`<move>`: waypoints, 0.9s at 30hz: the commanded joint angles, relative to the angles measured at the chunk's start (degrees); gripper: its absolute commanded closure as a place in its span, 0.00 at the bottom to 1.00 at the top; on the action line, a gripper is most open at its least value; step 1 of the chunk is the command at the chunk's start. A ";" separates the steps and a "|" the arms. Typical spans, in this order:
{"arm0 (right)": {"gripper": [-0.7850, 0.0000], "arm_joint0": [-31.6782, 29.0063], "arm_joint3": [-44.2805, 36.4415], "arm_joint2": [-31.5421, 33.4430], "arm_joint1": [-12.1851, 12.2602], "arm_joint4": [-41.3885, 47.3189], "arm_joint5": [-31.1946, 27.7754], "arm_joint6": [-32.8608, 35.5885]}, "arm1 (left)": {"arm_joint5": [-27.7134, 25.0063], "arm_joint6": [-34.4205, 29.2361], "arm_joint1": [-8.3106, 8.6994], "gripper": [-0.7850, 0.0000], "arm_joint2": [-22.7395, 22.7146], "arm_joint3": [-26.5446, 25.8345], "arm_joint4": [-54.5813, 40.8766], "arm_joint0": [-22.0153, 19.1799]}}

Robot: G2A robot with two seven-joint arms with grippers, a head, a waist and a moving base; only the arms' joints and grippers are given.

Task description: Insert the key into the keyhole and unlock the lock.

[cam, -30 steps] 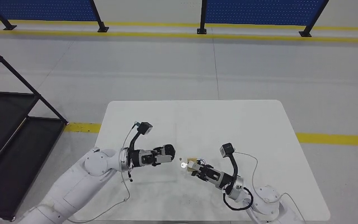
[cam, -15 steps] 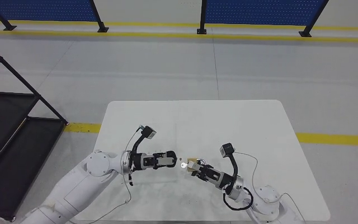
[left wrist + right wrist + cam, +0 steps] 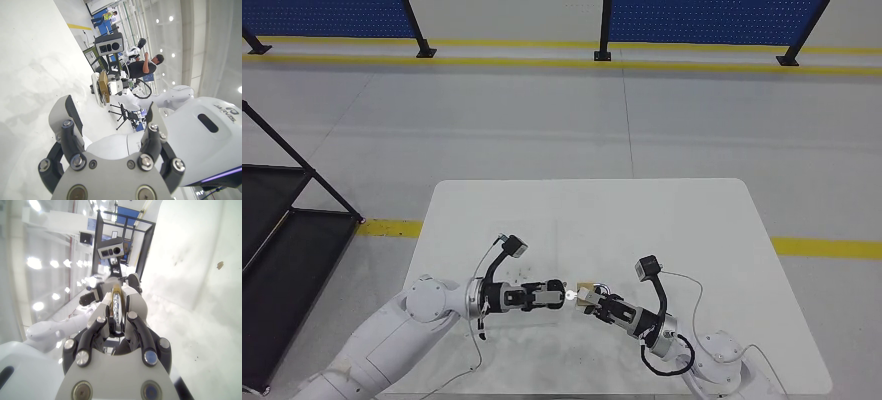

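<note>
My right arm lies low over the near right part of the white table (image 3: 662, 220), forearm angled in toward the middle. My right gripper (image 3: 589, 297) is clamped tight on the brass padlock (image 3: 584, 293). In my right wrist view its two fingers (image 3: 135, 302) press the padlock's flat sides, and the chrome shackle (image 3: 117, 309) lies back between them toward my wrist. The silver key (image 3: 570, 294) sticks out of the padlock's far end, pointing at my other arm. My left arm lies in from the near left, stretched out almost straight, wrist roughly in line with the key. The two grippers face each other tip to tip near the table's front middle. My left gripper (image 3: 110, 106) is spread wide with nothing between its ribbed pads (image 3: 73, 111), and its tips sit just short of the key's round head; from above I cannot tell whether they touch it
</note>
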 commanded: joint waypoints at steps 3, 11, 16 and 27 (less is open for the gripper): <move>1.00 0.00 0.00 0.00 0.00 0.00 0.00 0.00 | 0.99 0.11 -0.08 0.66 -0.42 -0.79 0.73 0.32; 1.00 0.00 0.00 0.00 0.00 0.00 0.00 0.00 | 2.09 0.15 -0.14 0.73 -1.61 -1.87 2.06 1.17; 1.00 0.00 0.00 0.00 0.00 0.00 0.00 0.00 | 2.86 -0.03 -0.25 0.76 -2.03 -2.25 2.51 1.53; 1.00 0.00 0.00 0.00 0.00 0.00 0.00 0.00 | 4.16 -0.79 -0.74 0.91 -2.20 -1.98 2.78 1.31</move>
